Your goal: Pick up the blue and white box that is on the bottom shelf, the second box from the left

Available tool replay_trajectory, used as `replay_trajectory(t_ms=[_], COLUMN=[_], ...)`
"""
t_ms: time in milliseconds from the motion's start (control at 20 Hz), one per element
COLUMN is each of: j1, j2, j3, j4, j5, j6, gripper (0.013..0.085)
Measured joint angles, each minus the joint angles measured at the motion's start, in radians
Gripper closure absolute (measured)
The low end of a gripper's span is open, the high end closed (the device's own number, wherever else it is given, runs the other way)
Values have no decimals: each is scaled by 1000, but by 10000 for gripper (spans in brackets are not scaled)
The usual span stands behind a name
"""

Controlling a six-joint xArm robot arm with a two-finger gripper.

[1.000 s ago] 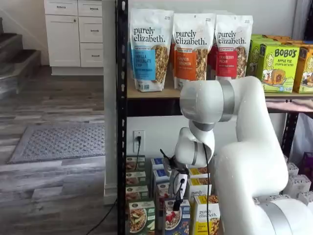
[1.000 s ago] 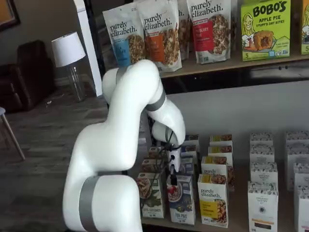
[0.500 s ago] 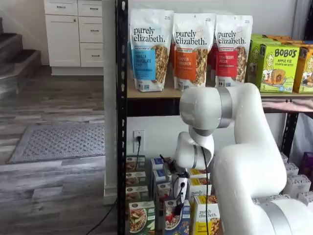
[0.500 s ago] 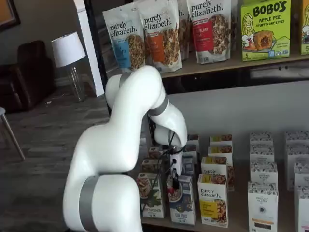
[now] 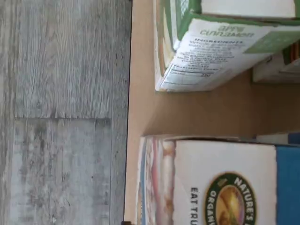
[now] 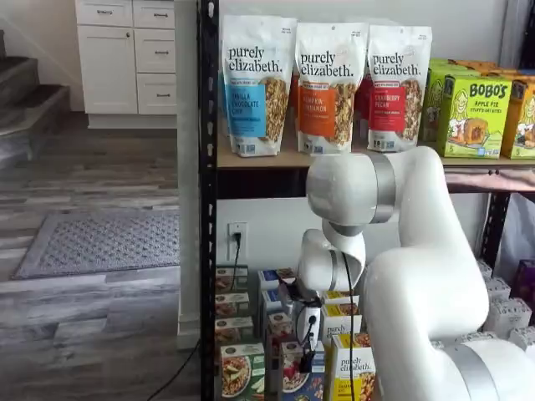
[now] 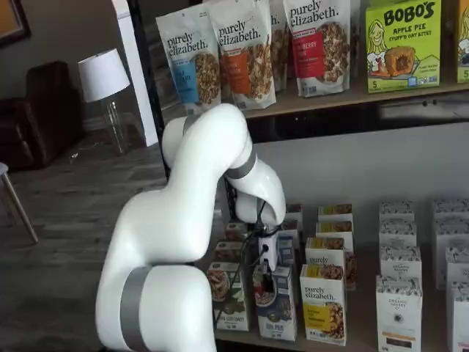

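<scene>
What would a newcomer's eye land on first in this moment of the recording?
The big white arm fills the middle of both shelf views, bent down in front of the rack. Its gripper hangs right over the blue and white box at the front of the bottom shelf, between a green-and-white box and a yellow-and-white box. Above, a row of granola bags stands on the wooden tier.

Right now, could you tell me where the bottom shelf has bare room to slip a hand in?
In the wrist view, a bare tan strip of the bottom shelf lies between the green-and-white box and the blue and white box. Further back, rows crowd closely.
</scene>
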Motion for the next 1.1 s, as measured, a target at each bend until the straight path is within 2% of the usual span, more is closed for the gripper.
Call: replay_trajectory(t_ms=[600, 650, 700, 800, 850, 950, 1100], j1=[4, 4, 4, 3, 3, 2, 3], j2=[21, 21, 21, 21, 21, 20, 19], j3=[-19, -19, -19, -18, -18, -17, -18], j4=[-15, -14, -12, -10, -10, -11, -18], j5=[0, 0, 1, 2, 2, 4, 6], j6=[17, 15, 14, 11, 11, 12, 18], gripper=[130, 170, 170, 250, 250, 330, 330])
